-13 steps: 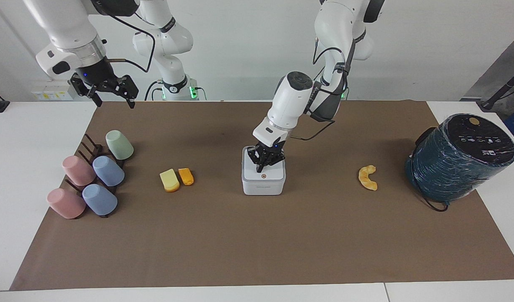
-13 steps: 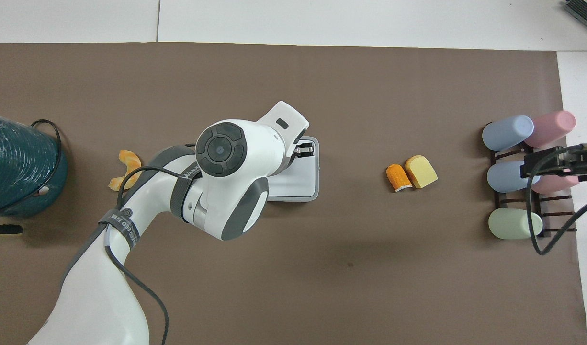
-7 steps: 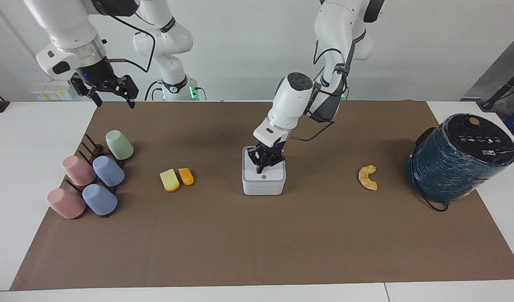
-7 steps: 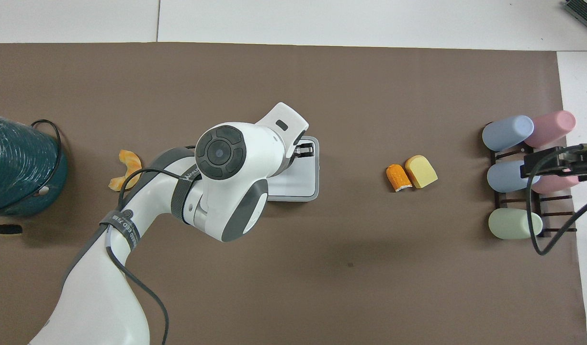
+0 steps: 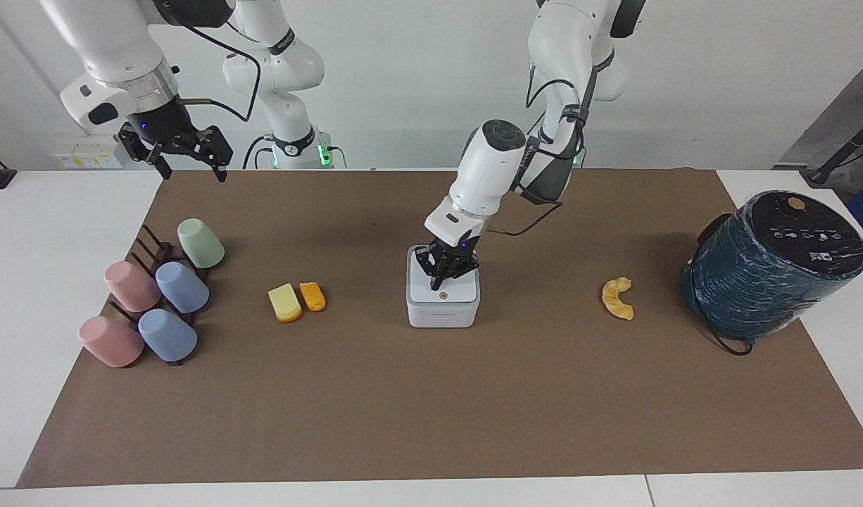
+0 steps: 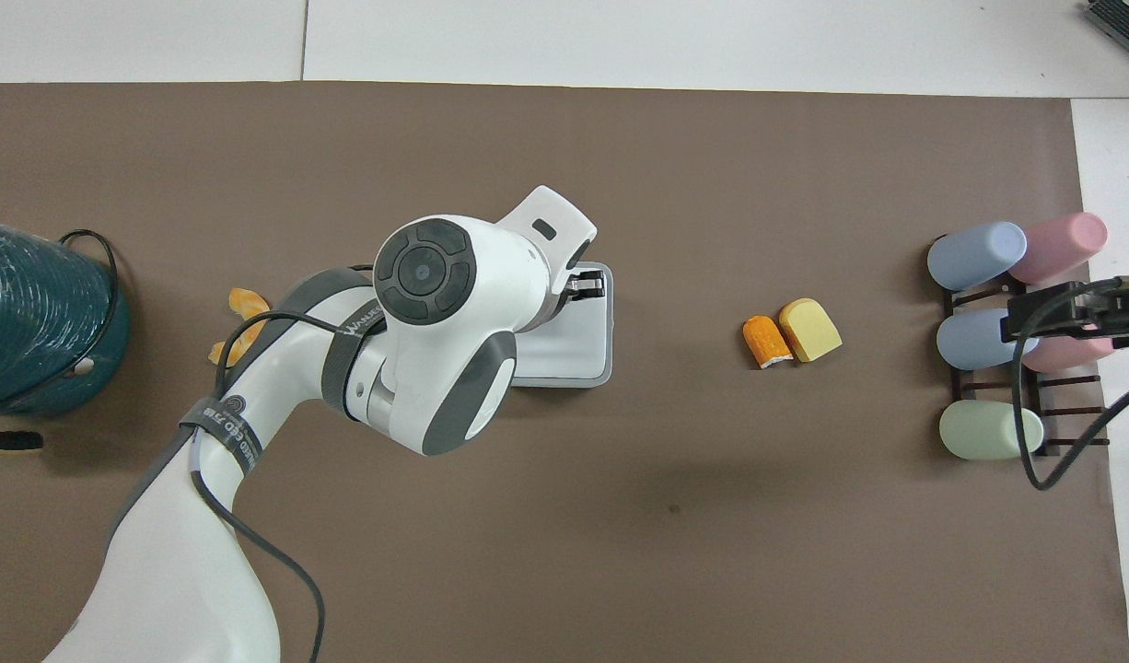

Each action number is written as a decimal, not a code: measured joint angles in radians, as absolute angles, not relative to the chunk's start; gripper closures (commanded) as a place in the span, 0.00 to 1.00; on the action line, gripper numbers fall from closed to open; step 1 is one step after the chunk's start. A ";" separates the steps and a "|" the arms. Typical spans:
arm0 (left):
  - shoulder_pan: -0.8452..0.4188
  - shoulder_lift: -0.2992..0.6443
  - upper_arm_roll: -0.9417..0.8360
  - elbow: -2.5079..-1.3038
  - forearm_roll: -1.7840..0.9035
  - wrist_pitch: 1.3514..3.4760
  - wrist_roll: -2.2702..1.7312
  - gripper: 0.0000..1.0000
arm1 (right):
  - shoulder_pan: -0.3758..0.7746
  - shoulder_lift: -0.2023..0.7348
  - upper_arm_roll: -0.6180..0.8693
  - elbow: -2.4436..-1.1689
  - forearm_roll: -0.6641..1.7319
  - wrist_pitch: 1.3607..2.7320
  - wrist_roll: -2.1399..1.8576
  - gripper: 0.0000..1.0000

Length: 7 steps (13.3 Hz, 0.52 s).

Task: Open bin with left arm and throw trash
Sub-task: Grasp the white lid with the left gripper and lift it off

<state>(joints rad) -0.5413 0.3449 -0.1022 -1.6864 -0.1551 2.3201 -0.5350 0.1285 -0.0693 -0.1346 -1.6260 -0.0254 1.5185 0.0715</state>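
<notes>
A: Where does the bin (image 5: 442,301) sit relative to the left end effector (image 5: 438,284)?

B: Directly under it. The left end effector is clenched, tips together and pointing down at the bin's closed lid, just on the robots' side of the small orange button (image 5: 443,296). Whether the tips actually touch the lid, I cannot tell.

A: And from above?

B: The left arm covers part of the bin (image 6: 587,345); much of its lid shows, toward the right arm's end of the table.

A: The trash?

B: All on the table (image 5: 431,394), outside the bin. The pale yellow wedge (image 5: 284,303) and the orange chunk (image 5: 312,296) lie touching, beside the bin toward the right arm's end. The crescent peel (image 5: 617,298) lies beside the bin toward the left arm's end, between it and the dark teal cylinder (image 5: 769,266).

A: The right end effector (image 5: 190,167)?

B: It waits up in the air, released, with nothing in it, well apart from the bin, over the table's edge near the rack of cups (image 5: 157,299).
</notes>
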 measured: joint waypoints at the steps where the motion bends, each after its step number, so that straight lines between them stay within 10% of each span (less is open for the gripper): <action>1: -0.541 0.345 -0.099 -1.664 -0.155 2.284 -0.535 1.00 | 0.129 -0.069 -0.135 -1.626 -0.025 1.519 0.071 0.00; 7: -0.541 0.301 -0.092 -1.591 -0.141 2.064 -0.535 1.00 | 0.129 -0.069 -0.134 -1.630 -0.025 1.577 0.064 0.00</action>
<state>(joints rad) -0.5410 0.3010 -0.0924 -1.5908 -0.1411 2.0638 -0.5349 0.1288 -0.0694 -0.1340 -1.6303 -0.0248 1.5766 0.0645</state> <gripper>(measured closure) 0.987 0.000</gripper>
